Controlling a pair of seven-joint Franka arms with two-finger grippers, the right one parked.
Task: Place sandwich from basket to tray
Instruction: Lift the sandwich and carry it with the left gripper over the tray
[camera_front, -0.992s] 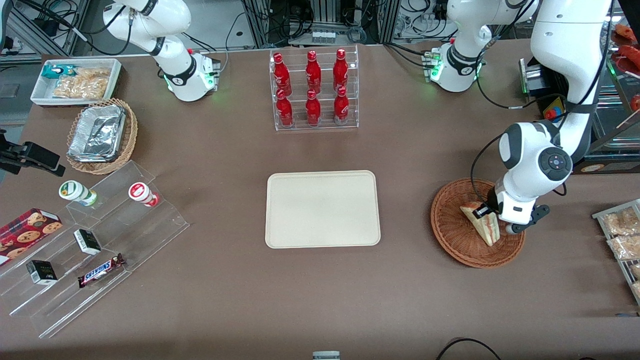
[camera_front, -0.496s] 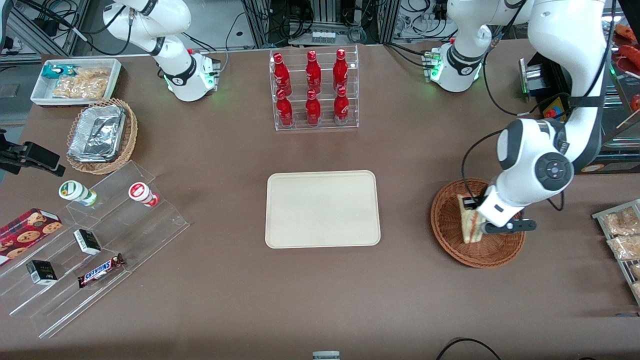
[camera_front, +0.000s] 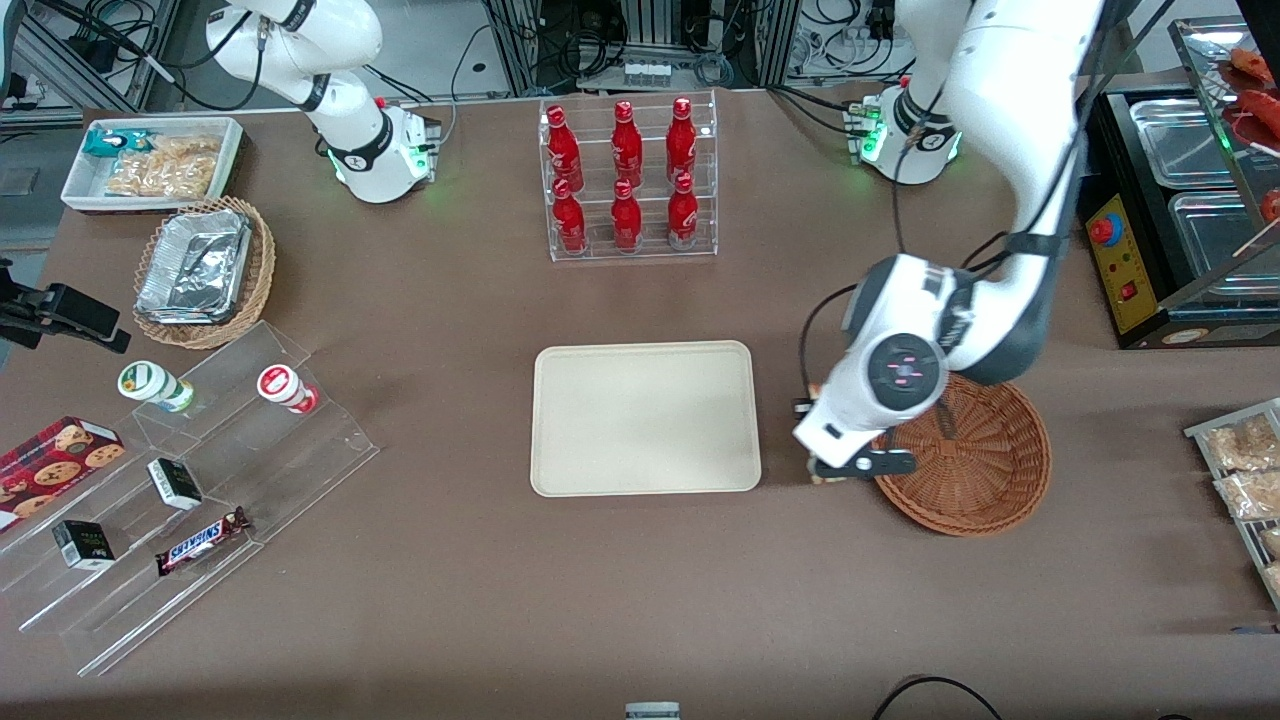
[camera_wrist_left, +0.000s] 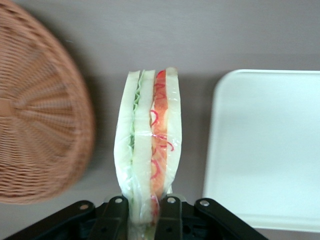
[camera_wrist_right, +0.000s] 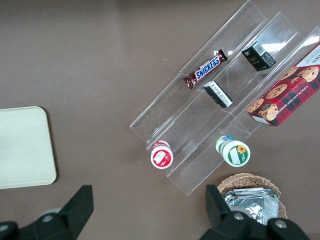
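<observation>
My left gripper (camera_wrist_left: 144, 202) is shut on the sandwich (camera_wrist_left: 148, 145), a plastic-wrapped wedge of white bread with green and red-orange layers, pinched between both black fingers (camera_wrist_left: 116, 212). The sandwich hangs above bare tabletop between the reddish-brown wicker basket (camera_wrist_left: 35, 125) and the cream tray (camera_wrist_left: 265, 150). In the front view the gripper (camera_front: 815, 445) is over the gap between the tray (camera_front: 645, 415) and the basket (camera_front: 975, 470), and the arm's wrist hides nearly all of the sandwich. Nothing lies in the basket.
An acrylic rack of red bottles (camera_front: 628, 180) stands farther from the front camera than the tray. Toward the parked arm's end are stepped acrylic shelves with snacks (camera_front: 190, 480), a tan basket of foil trays (camera_front: 205, 270) and a white snack bin (camera_front: 150, 160). Bagged snacks (camera_front: 1245, 470) lie at the working arm's end.
The gripper has lifted the sandwich out of the basket and carried it sideways toward the tray, still moving over the gap between them. The basket now holds nothing.
</observation>
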